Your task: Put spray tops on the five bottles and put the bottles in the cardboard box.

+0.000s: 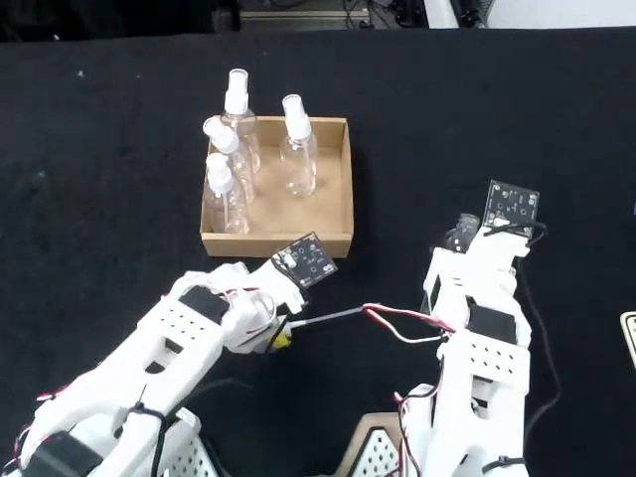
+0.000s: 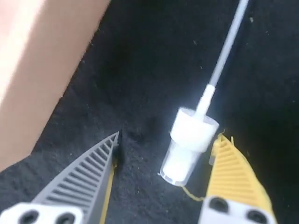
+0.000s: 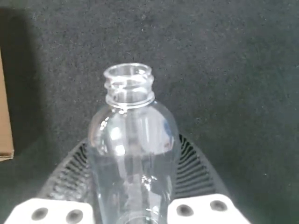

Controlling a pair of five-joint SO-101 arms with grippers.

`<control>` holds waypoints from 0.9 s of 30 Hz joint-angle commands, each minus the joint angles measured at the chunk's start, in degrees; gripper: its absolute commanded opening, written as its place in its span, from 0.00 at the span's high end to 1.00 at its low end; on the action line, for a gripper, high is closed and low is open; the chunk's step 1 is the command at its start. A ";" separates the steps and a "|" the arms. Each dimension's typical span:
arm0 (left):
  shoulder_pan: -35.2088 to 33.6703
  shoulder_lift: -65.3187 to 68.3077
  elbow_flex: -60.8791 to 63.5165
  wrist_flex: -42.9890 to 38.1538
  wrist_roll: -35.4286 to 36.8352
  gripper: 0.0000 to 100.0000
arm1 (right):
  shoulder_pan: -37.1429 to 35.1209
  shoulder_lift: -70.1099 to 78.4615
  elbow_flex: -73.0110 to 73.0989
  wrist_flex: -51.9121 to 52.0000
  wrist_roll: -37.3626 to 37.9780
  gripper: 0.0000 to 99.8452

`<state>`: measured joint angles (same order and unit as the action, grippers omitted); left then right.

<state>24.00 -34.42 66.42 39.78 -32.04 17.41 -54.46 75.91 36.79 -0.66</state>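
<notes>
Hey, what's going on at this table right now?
Two robot arms are capping bottles and boxing them. Four capped bottles stand in the box. The right gripper is shut on the fifth bottle, whose neck is open. The left gripper is open around the last spray top, just in front of the box.

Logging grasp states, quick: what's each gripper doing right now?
Left gripper: open, spray top between the jaws, not clamped.
Right gripper: shut on the uncapped bottle.
</notes>
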 commanded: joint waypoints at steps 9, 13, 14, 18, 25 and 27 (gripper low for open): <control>5.67 0.44 1.19 -2.02 0.62 0.72 | 1.05 -2.24 -1.71 -1.41 -0.35 0.99; 6.11 0.44 1.27 -1.76 0.62 0.77 | 1.05 -2.24 -1.71 -1.41 -0.35 0.99; 6.29 0.44 1.54 -1.67 0.62 0.79 | 1.05 -2.24 -1.71 -1.41 -0.35 0.99; 7.25 0.44 3.03 -1.67 0.62 0.84 | 1.14 -2.24 -1.71 -1.41 -0.35 0.99; 7.34 -0.26 1.98 3.60 0.62 0.90 | 1.14 -2.24 -1.63 -1.41 -0.35 0.99; 6.99 -0.26 -0.13 7.82 0.44 0.94 | 1.14 -2.24 -1.63 -1.41 -0.35 0.99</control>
<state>31.12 -34.24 69.76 40.84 -31.78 17.41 -54.46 75.91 36.79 -0.66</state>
